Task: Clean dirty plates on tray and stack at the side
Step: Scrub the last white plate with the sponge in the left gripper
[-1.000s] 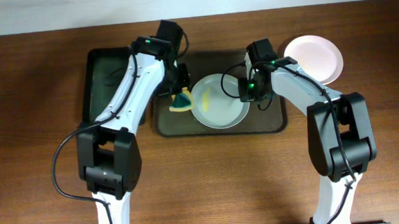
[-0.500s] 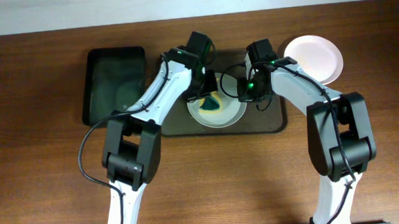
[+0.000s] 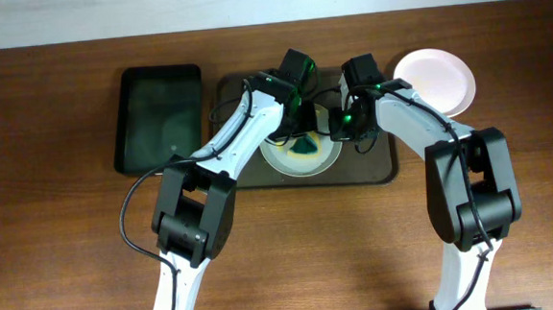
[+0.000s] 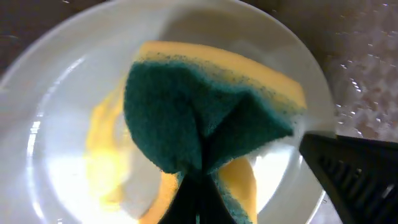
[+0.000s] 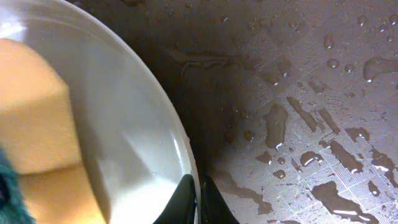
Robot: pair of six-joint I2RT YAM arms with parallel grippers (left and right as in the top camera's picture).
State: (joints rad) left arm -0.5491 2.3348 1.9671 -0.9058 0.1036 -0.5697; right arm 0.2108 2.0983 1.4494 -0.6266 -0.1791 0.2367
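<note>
- The left gripper is seen clenched on a sponge. The sponge is pinched near its middle, so that it is folded into a crease between the fingertips.
- The sponge's green scouring face is turned up toward the left wrist camera, and its yellow foam is shown along the far edge. It is pressed on the inside of the plate.
- A yellow smear is seen on the plate beside the sponge.
- The right gripper is closed on the plate's right rim, which is clamped between the two thin fingertips.
- The plate is round, so no long axis can be given. It is set open side up in the middle of the tray; whether it lies quite flat cannot be told.
- The tray is laid with its long axis running left to right across the table. Water drops are scattered over its dark floor.
- A second plate is placed on the table just beside the tray's far right corner, open side up.
- A black tray is set to the left of the larger tray, with its long axis running front to back.
</note>
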